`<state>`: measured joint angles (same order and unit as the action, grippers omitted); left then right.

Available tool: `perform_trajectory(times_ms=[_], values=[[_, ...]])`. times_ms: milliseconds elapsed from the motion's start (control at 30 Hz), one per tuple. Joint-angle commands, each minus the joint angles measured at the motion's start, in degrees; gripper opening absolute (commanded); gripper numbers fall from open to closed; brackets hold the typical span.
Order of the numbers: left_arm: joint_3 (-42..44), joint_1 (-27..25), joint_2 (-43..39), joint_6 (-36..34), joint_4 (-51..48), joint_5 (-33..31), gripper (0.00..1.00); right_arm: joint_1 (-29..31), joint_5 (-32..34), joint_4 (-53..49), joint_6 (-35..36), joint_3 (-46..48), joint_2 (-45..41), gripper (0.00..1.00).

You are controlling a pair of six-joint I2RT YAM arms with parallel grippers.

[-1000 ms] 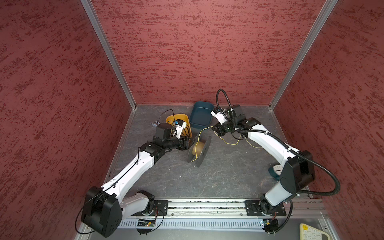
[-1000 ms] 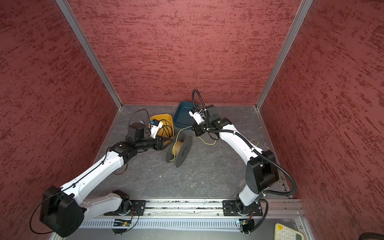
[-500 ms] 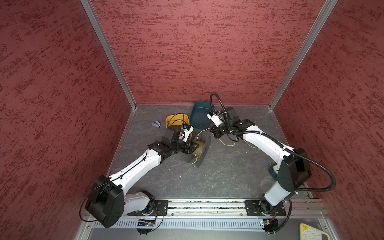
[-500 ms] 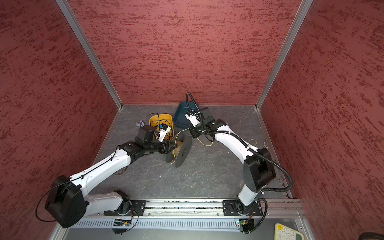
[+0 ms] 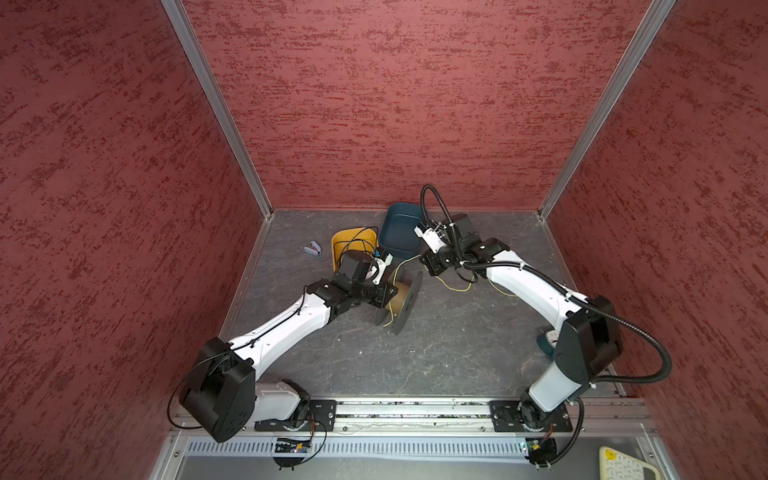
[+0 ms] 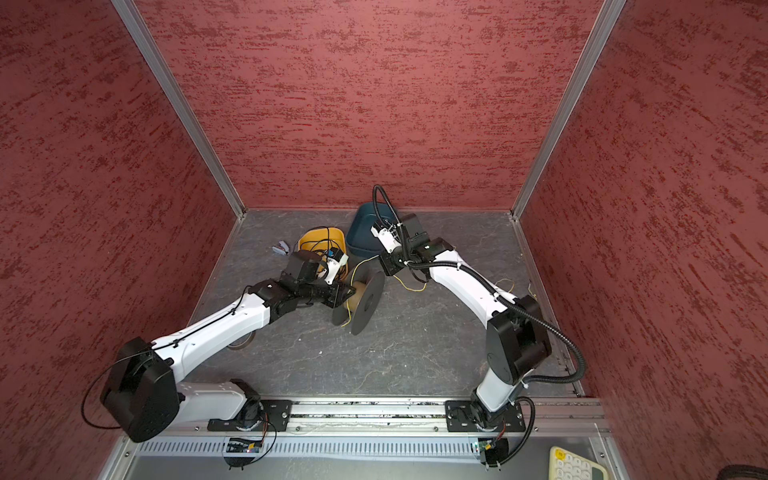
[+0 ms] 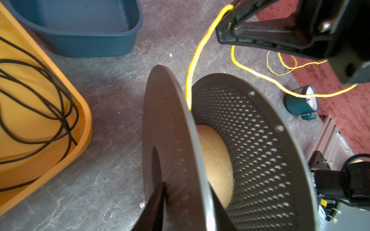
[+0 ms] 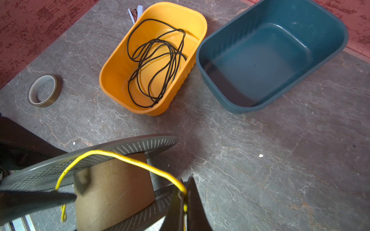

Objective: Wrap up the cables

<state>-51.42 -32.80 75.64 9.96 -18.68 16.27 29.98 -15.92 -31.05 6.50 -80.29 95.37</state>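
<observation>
Just inside the right edge of the surface, toward the front, a small teal object [image 5: 545, 338] sits by the right arm's base. A tape roll [image 8: 43, 91] lies over toward the left edge.

Around the middle, a dark spool [image 5: 409, 299] stands on its rims. The left gripper [image 7: 186, 188] has its fingers set narrowly on either face of the near flange, closing on it. The right gripper [image 8: 185, 186], just past the spool, is pinched tight on the yellow wire [image 8: 124, 158]. From that pinch the wire arches over the cardboard core and drops between the flanges. Its slack trails in loose loops across the surface toward the right edge.

Farther back, an orange bin [image 8: 120, 76] holds a tangled black cord [image 8: 173, 60]. A teal bin [image 8: 250, 108] sits beside it against the rear edge.
</observation>
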Motion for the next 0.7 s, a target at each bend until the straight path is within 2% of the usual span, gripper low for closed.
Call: perform_trajectory(times_ms=[0, 100, 300, 500, 600, 667], values=[[-2.0, -0.4, 0.4, -0.5, 0.1, -0.8, 0.18, 0.3, 1.5, 2.4, 1.6, -0.5, -0.2, 0.00], [-2.9, -0.5, 0.8, -0.4, -0.6, -1.3, 0.06, 0.3, 1.9, 3.1, 1.5, -0.1, -0.4, 0.00], [-4.4, -1.1, 1.1, -0.6, -1.9, -2.2, 0.00, 0.3, 1.9, 3.9, 1.2, 0.2, -0.4, 0.00], [-6.5, -1.1, 1.0, 0.1, -4.1, -4.9, 0.00, 0.3, 3.9, 5.3, 0.6, 1.0, -0.7, 0.01], [-9.2, -1.1, 0.9, 0.2, -7.5, -8.1, 0.00, 0.4, 3.8, 6.4, -0.3, 1.4, -0.8, 0.08], [-11.9, -1.1, 0.8, -0.3, -10.1, -10.5, 0.00, 0.4, 3.0, 7.2, -1.2, 1.6, -1.1, 0.27]])
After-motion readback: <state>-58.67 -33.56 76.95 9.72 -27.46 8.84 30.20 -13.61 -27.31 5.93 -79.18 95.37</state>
